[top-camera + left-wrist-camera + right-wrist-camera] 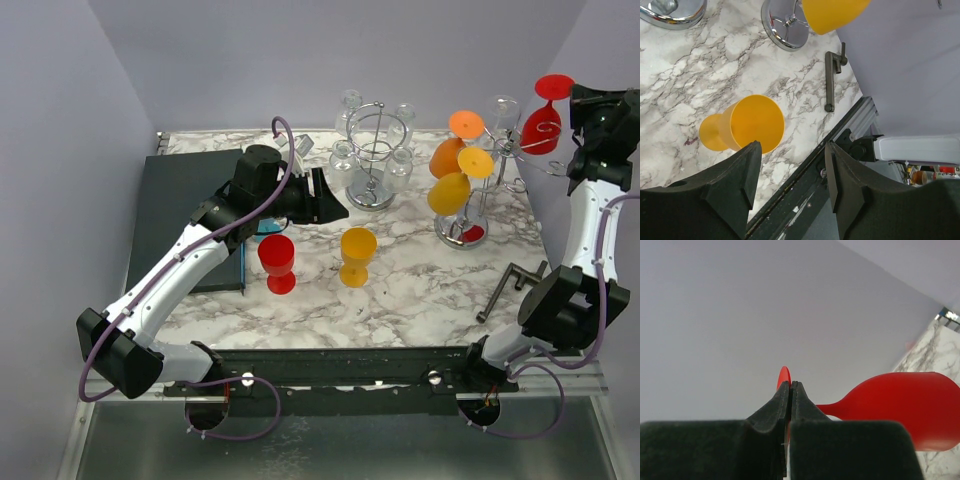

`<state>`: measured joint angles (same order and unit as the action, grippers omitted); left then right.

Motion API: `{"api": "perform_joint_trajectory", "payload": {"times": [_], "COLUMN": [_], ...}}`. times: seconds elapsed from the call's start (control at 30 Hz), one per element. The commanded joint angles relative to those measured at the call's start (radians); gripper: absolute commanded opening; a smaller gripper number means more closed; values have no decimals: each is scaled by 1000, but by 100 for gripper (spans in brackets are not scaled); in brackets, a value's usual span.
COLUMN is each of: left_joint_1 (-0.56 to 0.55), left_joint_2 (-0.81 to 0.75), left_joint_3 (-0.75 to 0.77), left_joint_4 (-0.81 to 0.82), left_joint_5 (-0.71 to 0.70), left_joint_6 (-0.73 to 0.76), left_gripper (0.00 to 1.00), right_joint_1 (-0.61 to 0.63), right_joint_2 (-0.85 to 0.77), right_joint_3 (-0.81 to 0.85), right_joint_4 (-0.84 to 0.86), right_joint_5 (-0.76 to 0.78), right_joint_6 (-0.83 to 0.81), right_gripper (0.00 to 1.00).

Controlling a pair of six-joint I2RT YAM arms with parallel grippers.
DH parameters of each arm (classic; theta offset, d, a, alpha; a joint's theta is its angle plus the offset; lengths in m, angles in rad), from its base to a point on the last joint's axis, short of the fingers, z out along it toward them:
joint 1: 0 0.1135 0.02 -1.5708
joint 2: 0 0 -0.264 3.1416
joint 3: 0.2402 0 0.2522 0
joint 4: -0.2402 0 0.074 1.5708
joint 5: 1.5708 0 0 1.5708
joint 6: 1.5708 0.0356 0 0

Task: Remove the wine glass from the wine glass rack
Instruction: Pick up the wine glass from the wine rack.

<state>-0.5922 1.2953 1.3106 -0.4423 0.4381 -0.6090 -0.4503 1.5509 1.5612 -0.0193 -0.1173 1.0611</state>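
Observation:
A red wine glass hangs upside down in the air at the far right, its foot pinched between the fingers of my right gripper, which is shut on it. Its bowl shows to the right in the right wrist view. It sits just right of the chrome wine glass rack; whether it touches the rack's arm I cannot tell. Orange and yellow glasses still hang on the rack. My left gripper is open and empty over the table's middle, above a standing yellow glass.
A red glass and the yellow glass stand on the marble table. A second chrome rack with clear glasses stands at the back. A dark mat lies left, and a dark metal tool lies right.

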Motion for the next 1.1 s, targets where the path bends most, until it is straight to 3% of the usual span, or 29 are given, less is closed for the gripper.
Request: {"api": "perform_joint_trajectory", "payload": {"times": [0.0, 0.43, 0.83, 0.97, 1.07], "left_joint_1": [9, 23, 107, 151, 173], "left_joint_2": [6, 50, 106, 114, 126], "left_joint_3": [15, 130, 238, 229, 209], "left_joint_4": [27, 33, 161, 295, 428], "left_joint_5": [-14, -38, 43, 106, 150], "left_joint_6": [-10, -54, -145, -227, -311], "left_gripper": [60, 61, 65, 70, 72], "right_joint_1": [5, 6, 28, 108, 249], "right_joint_2": [11, -39, -144, -167, -165], "right_joint_3": [106, 294, 303, 281, 289], "right_joint_4": [53, -15, -71, -23, -11], "right_joint_5": [62, 6, -344, -409, -386], "right_joint_6": [-67, -68, 236, 330, 342], "right_gripper": [1, 1, 1, 1, 1]}}
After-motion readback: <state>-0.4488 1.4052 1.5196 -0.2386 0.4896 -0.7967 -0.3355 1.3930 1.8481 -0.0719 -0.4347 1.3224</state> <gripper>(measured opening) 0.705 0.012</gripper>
